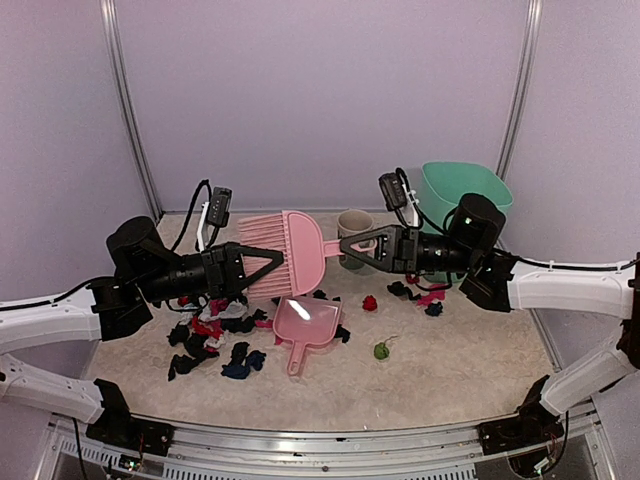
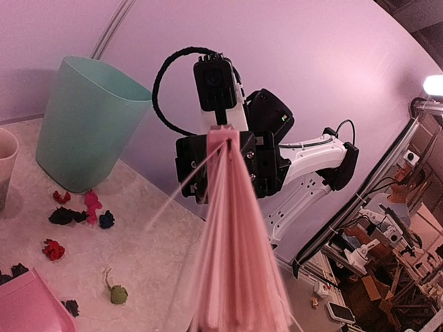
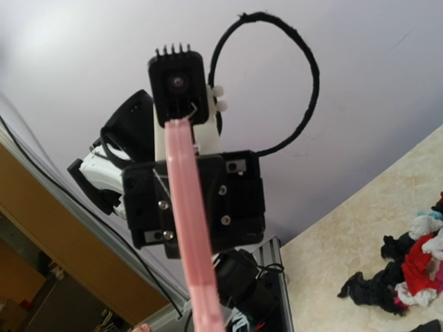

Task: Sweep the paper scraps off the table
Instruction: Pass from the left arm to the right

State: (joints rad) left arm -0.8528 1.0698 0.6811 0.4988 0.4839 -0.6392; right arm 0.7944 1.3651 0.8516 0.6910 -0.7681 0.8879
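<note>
A pink comb-like brush [image 1: 298, 252] hangs in the air between my two grippers, above the table [image 1: 450, 360]. My left gripper [image 1: 278, 262] is shut on its bristle end and my right gripper [image 1: 343, 243] is shut on its handle end. In the left wrist view the brush [image 2: 239, 263] runs up to the right gripper [image 2: 225, 149]. In the right wrist view its thin edge [image 3: 190, 235] runs up to the left gripper [image 3: 183, 183]. Paper scraps [image 1: 215, 335], mostly black, are piled at the left; more scraps [image 1: 415, 292] lie at the right, with a red one [image 1: 369, 302] and a green one [image 1: 382, 350].
A pink dustpan [image 1: 305, 325] lies on the table under the brush. A beige cup [image 1: 353, 225] stands behind, and a green bin [image 1: 465, 190] is at the back right. The bin [image 2: 86, 124] and scraps [image 2: 69, 216] also show in the left wrist view.
</note>
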